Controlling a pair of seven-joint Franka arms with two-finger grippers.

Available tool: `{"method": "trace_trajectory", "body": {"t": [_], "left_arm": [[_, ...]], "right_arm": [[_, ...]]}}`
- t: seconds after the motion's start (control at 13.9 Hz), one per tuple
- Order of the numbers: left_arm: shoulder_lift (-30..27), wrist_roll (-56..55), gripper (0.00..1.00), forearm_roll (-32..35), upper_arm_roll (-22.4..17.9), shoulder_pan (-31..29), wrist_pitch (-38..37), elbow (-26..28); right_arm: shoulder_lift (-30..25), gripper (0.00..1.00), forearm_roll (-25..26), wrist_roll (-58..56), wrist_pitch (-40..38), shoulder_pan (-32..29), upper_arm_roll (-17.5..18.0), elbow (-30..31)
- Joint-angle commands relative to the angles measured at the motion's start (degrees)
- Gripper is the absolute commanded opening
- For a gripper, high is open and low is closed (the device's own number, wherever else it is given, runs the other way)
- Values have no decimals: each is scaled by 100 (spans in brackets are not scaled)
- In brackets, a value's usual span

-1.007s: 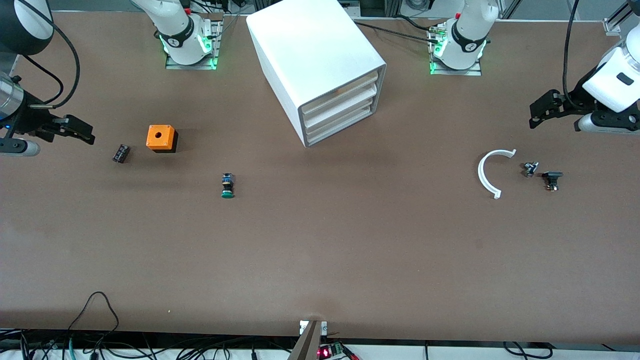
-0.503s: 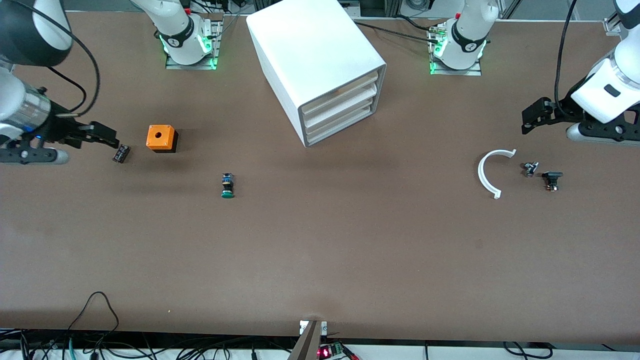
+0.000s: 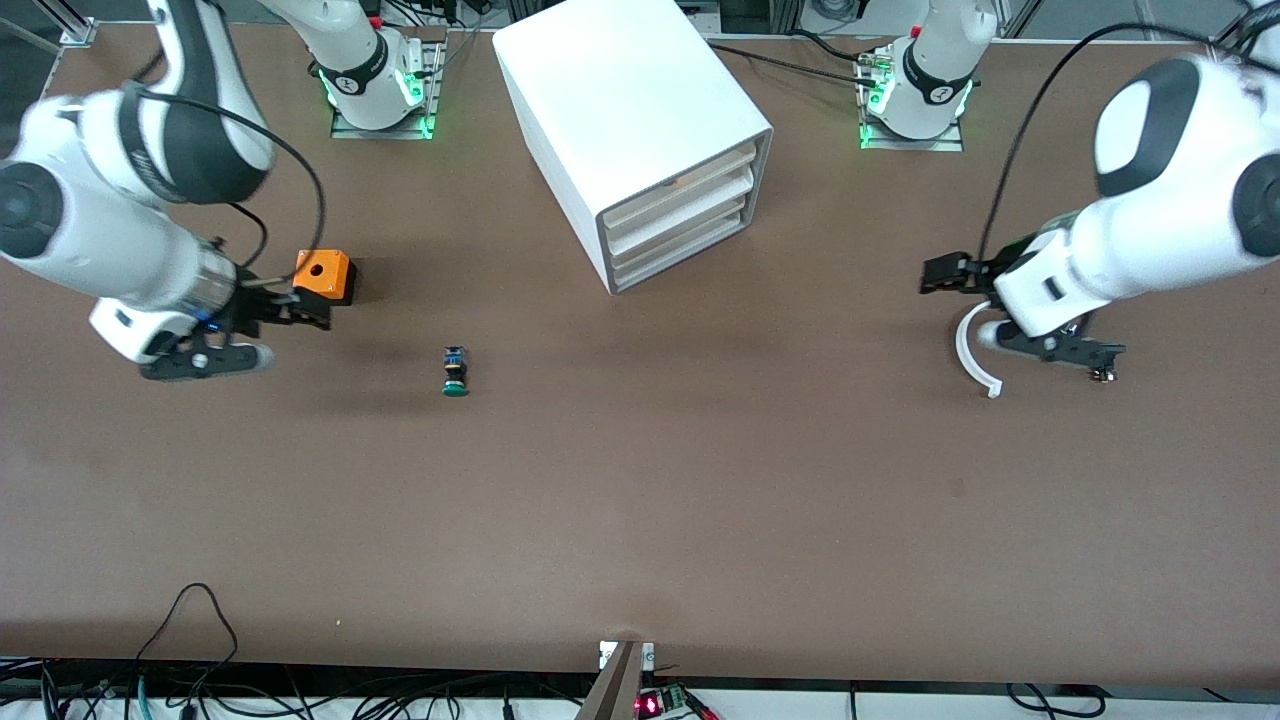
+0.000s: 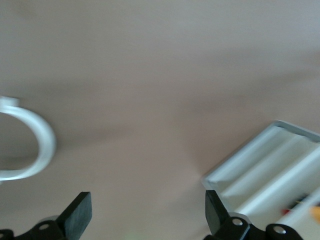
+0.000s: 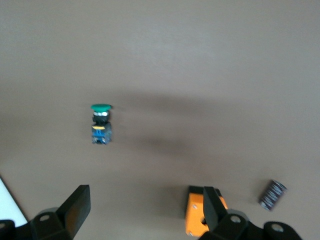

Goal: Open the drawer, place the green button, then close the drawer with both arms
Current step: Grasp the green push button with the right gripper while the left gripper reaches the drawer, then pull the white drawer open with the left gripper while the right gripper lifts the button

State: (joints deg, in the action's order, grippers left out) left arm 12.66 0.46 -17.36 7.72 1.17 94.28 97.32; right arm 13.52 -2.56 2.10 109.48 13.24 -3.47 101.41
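Cabinet point(image 3: 640, 130) sits angled between the two arm bases, drawer fronts facing toward the left arm's end of the table and toward the front camera. All three drawers closed, including the lowest drawer point(image 3: 683, 250); front view shows nothing of their contents. Left wrist view catches the cabinet's open face with a small red-and-orange bit at the frame edge, can't tell what it is or which drawer

Table point(image 3: 640, 520): wide bare strip nearer the front camera than every part, and bare room between the cabinet face and the left gripper

Right arm point(image 3: 110, 230) reaches in from its base, bent low over its end of the table. Right gripper point(image 3: 300, 310) hangs just beside the orange box point(image 3: 322, 275), fingers spread wide, holding nothing. A small black ribbed part point(image 5: 272, 195) shows near the box in the right wrist view

Left arm point(image 3: 1150, 220) is bent down over its end. Left gripper point(image 3: 950, 275) is over the white curved piece point(image 3: 968, 350), fingers wide apart, empty. A small black part point(image 3: 1103, 374) pokes out under the wrist

Button point(image 3: 456, 371) lies on its side on open table, green cap toward the front camera, well apart from the cabinet, nearer the front camera than the orange box
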Motion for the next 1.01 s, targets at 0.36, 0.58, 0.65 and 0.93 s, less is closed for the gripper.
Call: {"method": "trace_trajectory", "body": {"t": [0.36,0.58,0.65,0.93], "left_arm": [[1132,121,100,-2446,2,313,654,1184],[1370,130,100,-2473,98,717,688,1131],[1475,174,100,-2474,133,788,776,1122],[1766,1211,100,-2998,230,1087,1295,1262]], "right_arm": [[546,100,-60,1063,2039,663,198,1186],[774,100,-60,1108,2805,663,294,1610],[880,100,-60,1099,2964,663,294,1645],[1161,100,-69,1160,3211,663,365,1619]]}}
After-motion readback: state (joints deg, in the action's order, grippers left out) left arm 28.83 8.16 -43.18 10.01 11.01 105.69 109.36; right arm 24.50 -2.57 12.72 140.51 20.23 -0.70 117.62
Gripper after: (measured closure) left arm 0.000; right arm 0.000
